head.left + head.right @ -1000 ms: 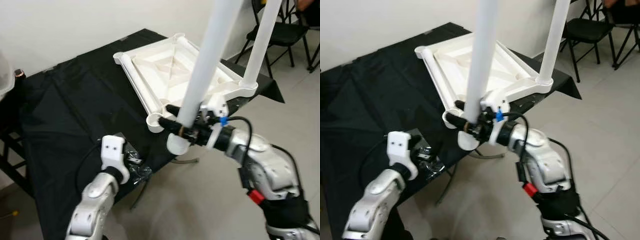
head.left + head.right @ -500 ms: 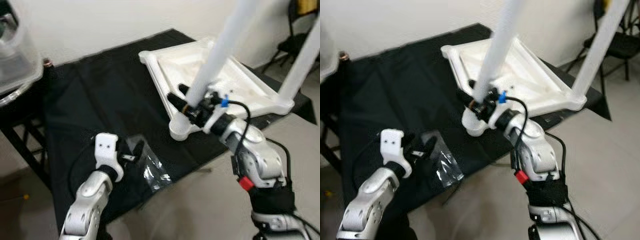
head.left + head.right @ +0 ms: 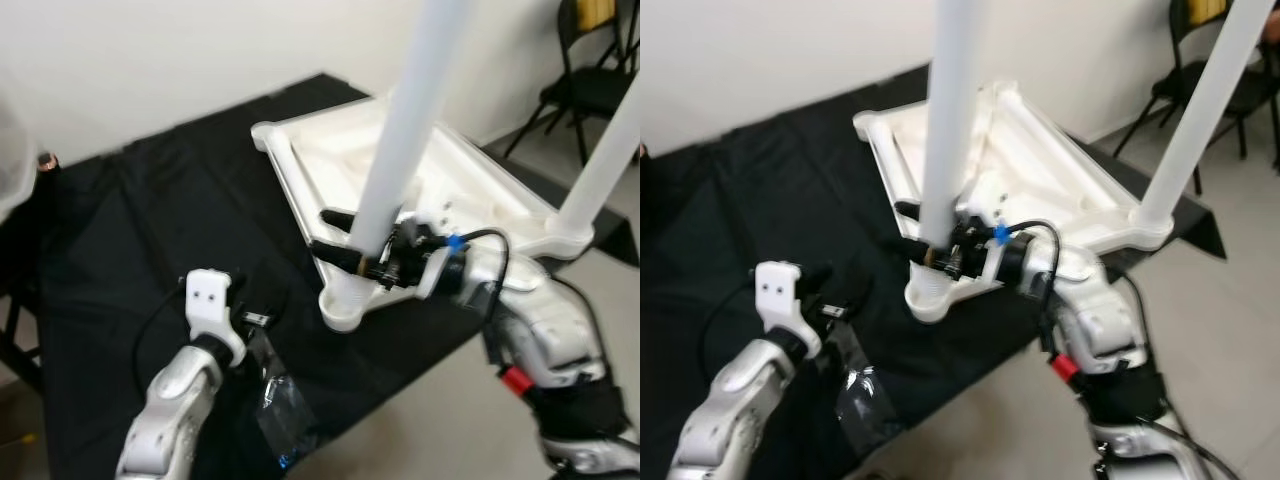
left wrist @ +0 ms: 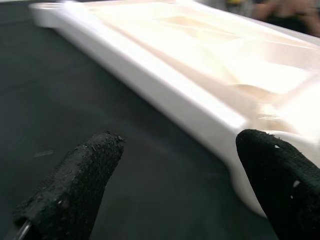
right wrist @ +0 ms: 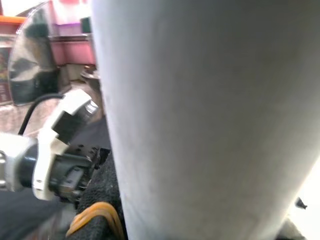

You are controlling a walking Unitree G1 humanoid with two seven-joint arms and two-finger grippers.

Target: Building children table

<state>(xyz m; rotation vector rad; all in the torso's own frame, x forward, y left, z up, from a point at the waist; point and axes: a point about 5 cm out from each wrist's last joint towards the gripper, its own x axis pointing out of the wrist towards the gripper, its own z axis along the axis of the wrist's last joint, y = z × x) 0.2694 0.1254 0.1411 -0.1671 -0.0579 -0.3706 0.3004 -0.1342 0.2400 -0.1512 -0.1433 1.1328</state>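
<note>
The white children's table top (image 3: 480, 190) lies upside down on a black-covered table (image 3: 150, 220). A white leg (image 3: 405, 130) stands nearly upright with its lower end at the near corner socket (image 3: 345, 305). My right gripper (image 3: 350, 238) is shut on this leg just above the socket, and the leg's surface (image 5: 210, 115) is close against its wrist camera. A second leg (image 3: 610, 150) stands in the right corner. My left gripper (image 4: 175, 190) is open, its fingertips (image 4: 75, 185) wide apart, low over the cloth and facing the table top's edge (image 4: 165, 95).
A crumpled clear plastic bag (image 3: 285, 410) lies on the cloth beside my left gripper (image 3: 258, 322), near the table's front edge. A black folding chair (image 3: 590, 70) stands at the back right. Bare floor lies beyond the front edge on the right.
The camera has shifted. The held leg's lower end has moved from beside the table's edge onto the corner socket. My left gripper stays by the plastic bag.
</note>
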